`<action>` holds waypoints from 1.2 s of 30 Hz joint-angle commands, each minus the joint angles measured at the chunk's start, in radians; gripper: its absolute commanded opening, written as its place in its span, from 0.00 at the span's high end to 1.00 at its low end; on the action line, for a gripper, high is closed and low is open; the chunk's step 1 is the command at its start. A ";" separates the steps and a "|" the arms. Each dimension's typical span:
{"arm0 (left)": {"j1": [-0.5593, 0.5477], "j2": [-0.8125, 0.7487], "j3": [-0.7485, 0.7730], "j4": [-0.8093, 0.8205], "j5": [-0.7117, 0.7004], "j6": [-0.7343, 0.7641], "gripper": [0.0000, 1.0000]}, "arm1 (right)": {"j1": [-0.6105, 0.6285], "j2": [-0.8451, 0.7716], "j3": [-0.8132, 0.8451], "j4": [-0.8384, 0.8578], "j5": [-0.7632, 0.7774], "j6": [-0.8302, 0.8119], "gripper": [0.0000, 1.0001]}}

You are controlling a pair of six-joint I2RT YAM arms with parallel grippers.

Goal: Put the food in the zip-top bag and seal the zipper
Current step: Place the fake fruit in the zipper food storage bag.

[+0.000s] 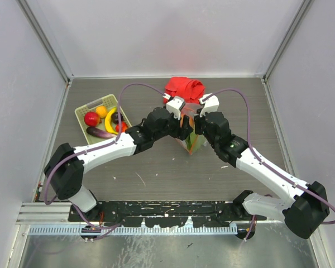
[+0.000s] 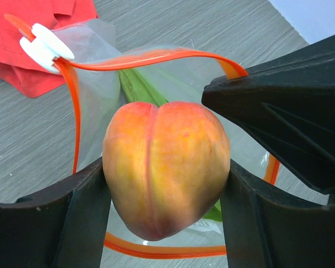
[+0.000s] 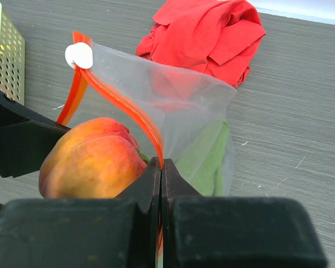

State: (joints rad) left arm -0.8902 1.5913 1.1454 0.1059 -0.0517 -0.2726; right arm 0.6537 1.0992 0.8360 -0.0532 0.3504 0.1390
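Note:
My left gripper (image 2: pixel 164 206) is shut on an orange-red toy peach (image 2: pixel 164 167) and holds it over the open mouth of the clear zip-top bag (image 2: pixel 95 56). The red-orange zipper (image 2: pixel 156 56) loops around the peach, with a white slider (image 2: pixel 44 47) at its far end. A green piece (image 3: pixel 204 156) lies inside the bag. My right gripper (image 3: pixel 162 167) is shut on the zipper edge (image 3: pixel 128 109) and holds the bag (image 1: pixel 191 139) upright. More food sits in the basket (image 1: pixel 84 110): red piece (image 1: pixel 91 118), orange piece (image 1: pixel 101 111), yellow banana (image 1: pixel 109 120), purple piece (image 1: pixel 99 133).
A crumpled red cloth (image 1: pixel 184 88) lies just behind the bag; it also shows in the right wrist view (image 3: pixel 204 33). The pale green basket stands at the left of the grey table. Walls close the table at the back and sides.

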 commanded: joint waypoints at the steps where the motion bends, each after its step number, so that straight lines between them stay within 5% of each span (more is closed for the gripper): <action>1: -0.007 -0.006 0.052 0.020 -0.044 -0.006 0.39 | 0.007 -0.033 0.026 0.062 -0.007 0.016 1.00; 16: -0.013 -0.015 0.045 0.003 -0.077 -0.027 0.16 | 0.007 -0.028 0.024 0.070 -0.011 0.016 1.00; 36: -0.012 -0.262 0.006 -0.238 -0.156 -0.176 0.15 | 0.007 -0.028 0.016 0.077 -0.007 0.022 1.00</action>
State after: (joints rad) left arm -0.8993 1.4200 1.1553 -0.0513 -0.1429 -0.3939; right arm 0.6548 1.0992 0.8360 -0.0525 0.3386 0.1444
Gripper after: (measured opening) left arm 0.846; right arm 0.035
